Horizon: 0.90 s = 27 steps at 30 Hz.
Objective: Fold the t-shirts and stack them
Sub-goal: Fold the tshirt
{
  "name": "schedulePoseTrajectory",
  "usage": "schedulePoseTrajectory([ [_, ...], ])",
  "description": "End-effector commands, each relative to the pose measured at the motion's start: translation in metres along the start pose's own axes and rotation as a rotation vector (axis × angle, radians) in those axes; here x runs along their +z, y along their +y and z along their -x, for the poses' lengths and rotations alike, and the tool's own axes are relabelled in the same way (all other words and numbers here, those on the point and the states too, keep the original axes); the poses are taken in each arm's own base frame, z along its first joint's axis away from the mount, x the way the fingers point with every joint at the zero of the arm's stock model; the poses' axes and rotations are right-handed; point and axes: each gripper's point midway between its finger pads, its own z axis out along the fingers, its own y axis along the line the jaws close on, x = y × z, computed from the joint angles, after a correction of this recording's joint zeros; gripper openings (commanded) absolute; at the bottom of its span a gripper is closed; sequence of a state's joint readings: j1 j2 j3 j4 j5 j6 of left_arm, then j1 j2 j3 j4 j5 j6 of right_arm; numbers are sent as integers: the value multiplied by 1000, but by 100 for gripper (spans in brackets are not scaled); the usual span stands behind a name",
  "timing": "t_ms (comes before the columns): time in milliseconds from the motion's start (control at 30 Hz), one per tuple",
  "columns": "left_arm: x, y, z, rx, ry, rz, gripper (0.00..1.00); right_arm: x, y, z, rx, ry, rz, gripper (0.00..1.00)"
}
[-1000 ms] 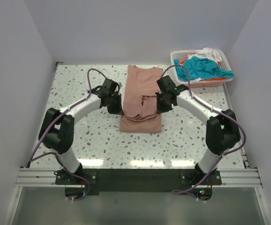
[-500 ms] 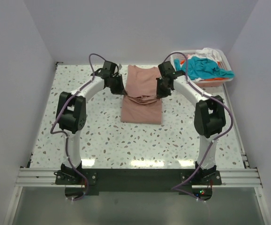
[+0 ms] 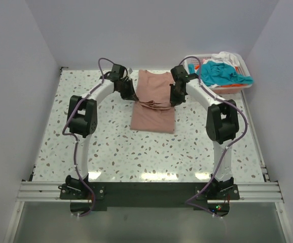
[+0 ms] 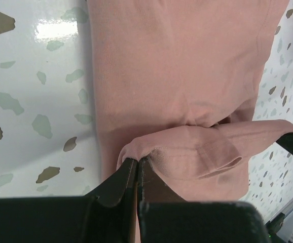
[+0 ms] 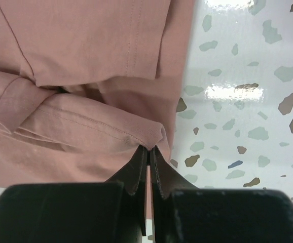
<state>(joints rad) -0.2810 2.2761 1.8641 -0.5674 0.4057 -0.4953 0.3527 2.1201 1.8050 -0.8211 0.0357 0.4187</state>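
A dusty salmon-pink t-shirt lies lengthwise in the middle of the table, its near part folded over towards the far end. My left gripper is shut on the left corner of the folded layer, held a little above the cloth below. My right gripper is shut on the right corner of the same layer. More t-shirts, teal, white and orange, lie heaped in the basket at the back right.
A white plastic lattice basket stands at the far right corner. The speckled table is walled on the left, back and right. Both arms reach far out over the table, elbows at mid table.
Both grippers have carried the shirt's near edge away from me towards the far end, and the fold has moved further back. The arms are stretched out more.
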Motion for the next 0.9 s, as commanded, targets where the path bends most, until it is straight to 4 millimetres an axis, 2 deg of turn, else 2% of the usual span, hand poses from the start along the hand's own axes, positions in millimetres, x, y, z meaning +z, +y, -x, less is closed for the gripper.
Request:
schedulePoseTrajectory([
  [0,-6,-6,16,29,-21,-44,0,-9,-3,17,24,-38,-23,0],
  [200,-5,6,21,3,-29,-15,0,-6,-6,23,29,-45,-50,0],
  [233,-6,7,24,3,-36,-11,5,-7,-6,25,31,-52,-51,0],
  [267,-7,7,25,2,-37,-8,14,-6,-9,27,34,-54,-62,0],
  [300,-8,8,27,5,-45,4,37,-10,-8,31,36,-63,-63,1],
  [333,-11,8,30,7,-55,10,46,-13,-8,34,37,-68,-67,8],
  [367,-16,6,31,11,-61,18,54,-16,-9,38,34,-79,-73,17],
  [400,-19,8,33,17,-72,31,60,-25,-8,44,33,-97,-70,35],
  [500,-29,8,33,36,-89,54,67,-43,-4,56,17,-141,-52,54],
  [567,-30,11,27,46,-88,56,67,-48,-1,62,0,-171,-35,59],
  [667,-30,17,13,59,-65,67,67,-51,5,57,-20,-179,13,61],
  [767,-36,16,-1,75,-41,57,67,-49,17,40,-33,-129,84,61],
  [800,-35,20,-12,79,-18,64,67,-45,17,34,-37,-111,83,61],
  [867,-42,17,-16,87,-30,59,67,-42,24,21,-40,-64,115,60],
])
